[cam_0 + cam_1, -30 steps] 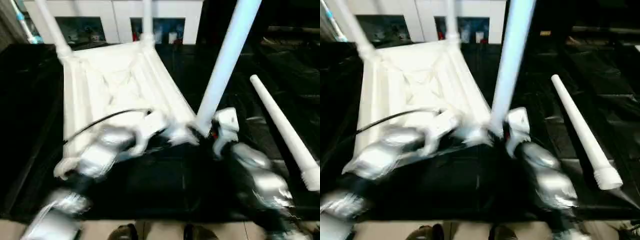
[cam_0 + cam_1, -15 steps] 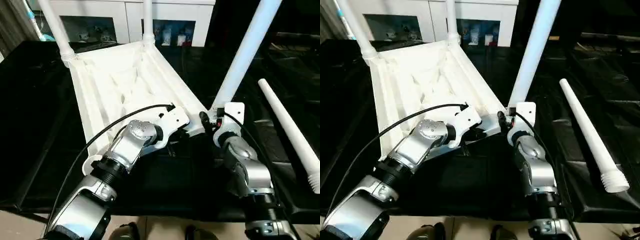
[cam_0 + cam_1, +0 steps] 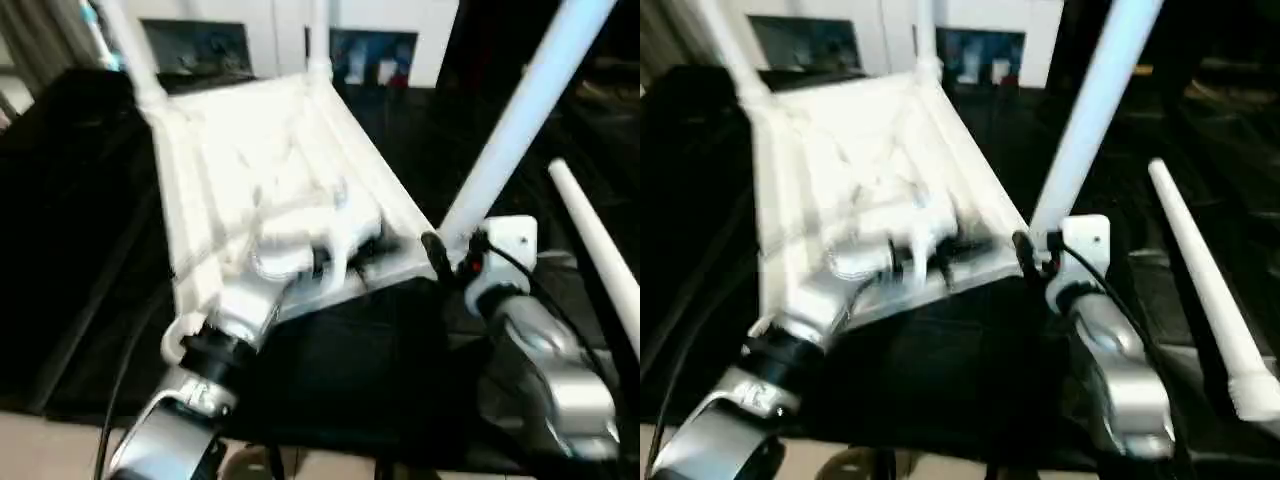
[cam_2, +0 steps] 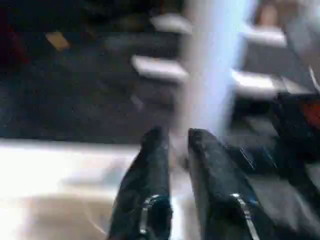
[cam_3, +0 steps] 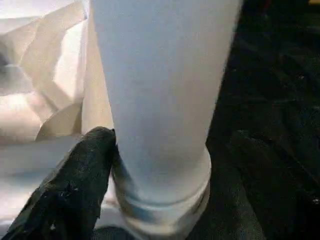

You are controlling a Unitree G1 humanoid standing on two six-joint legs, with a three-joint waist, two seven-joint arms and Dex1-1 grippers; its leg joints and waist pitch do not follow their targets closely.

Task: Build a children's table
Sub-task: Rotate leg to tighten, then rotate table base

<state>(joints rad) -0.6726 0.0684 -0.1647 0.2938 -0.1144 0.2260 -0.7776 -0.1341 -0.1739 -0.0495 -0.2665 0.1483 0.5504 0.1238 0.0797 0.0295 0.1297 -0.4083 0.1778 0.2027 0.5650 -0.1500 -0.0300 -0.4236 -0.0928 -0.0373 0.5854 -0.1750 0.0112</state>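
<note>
1. We see the table top (image 3: 250, 170) lying underside-up on a black work surface (image 3: 80, 250), three legs standing in its sockets, white cabinets (image 3: 270, 20) behind.
2. The loose leg (image 3: 1205, 290) lies to the right.
3. Left gripper (image 4: 175, 145) sits slightly parted at the near edge; right gripper (image 5: 150, 165) straddles the near leg (image 5: 160, 100); we can't tell if it's clamping.

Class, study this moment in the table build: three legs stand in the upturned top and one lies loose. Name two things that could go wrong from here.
1. The right pincer sits at the base of the near leg; if that leg is not fully seated in the table top, it may lean or pop out.
2. The loose leg lies beside the right arm and could be knocked and roll away.
</note>
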